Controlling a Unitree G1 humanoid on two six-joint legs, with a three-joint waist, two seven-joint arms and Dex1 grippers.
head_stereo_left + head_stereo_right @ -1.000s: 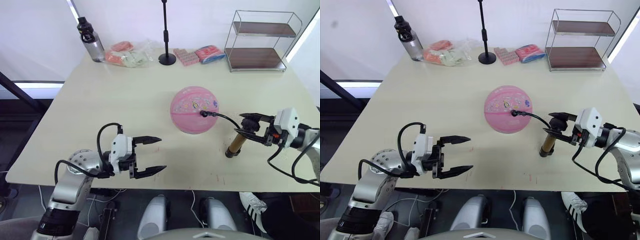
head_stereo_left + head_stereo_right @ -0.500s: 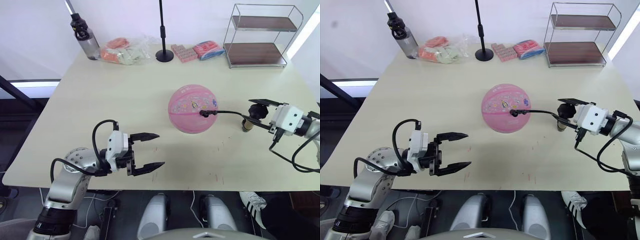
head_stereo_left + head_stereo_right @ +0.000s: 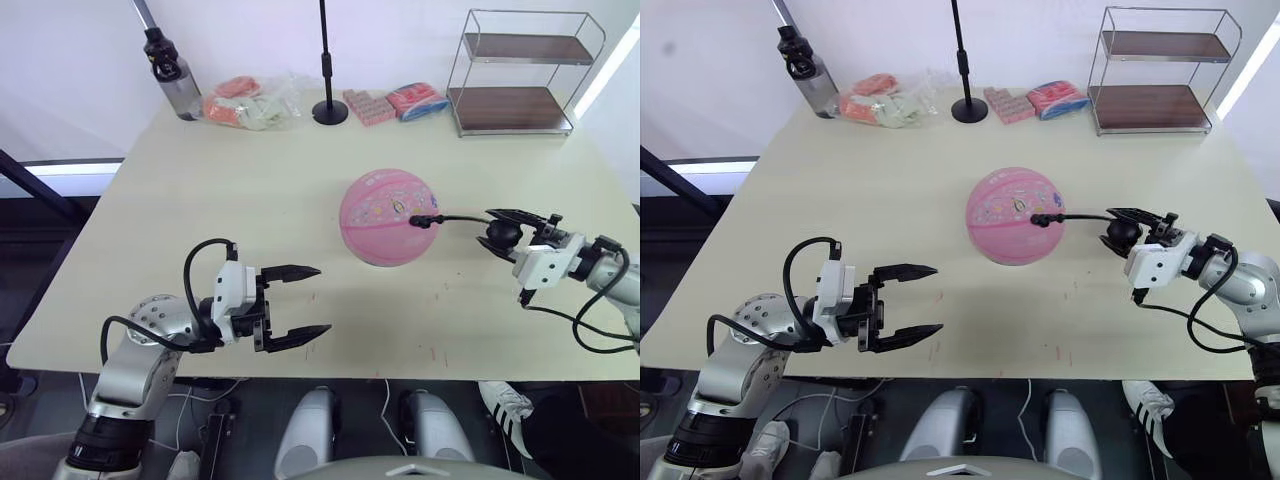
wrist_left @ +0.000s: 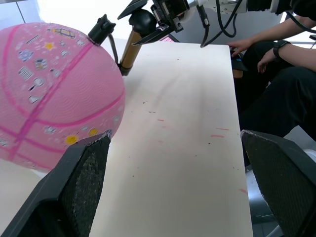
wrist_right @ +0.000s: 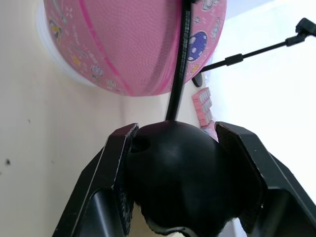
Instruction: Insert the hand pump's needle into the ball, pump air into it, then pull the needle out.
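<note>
The ball (image 3: 387, 217) rests mid-table (image 3: 250, 200). The right gripper (image 3: 512, 231) is clamped around the black end of the hand pump (image 4: 129, 43), just beside the ball on its right. The pump's hose (image 3: 458, 217) runs to the ball's valve. The left gripper (image 3: 296, 305) hovers near the front edge, fingers spread, holding nothing.

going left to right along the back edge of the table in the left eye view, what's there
Water bottle → clear bag of pink and pale items → black stand base → pink block pack → red and blue packet → two-tier wire shelf.
</note>
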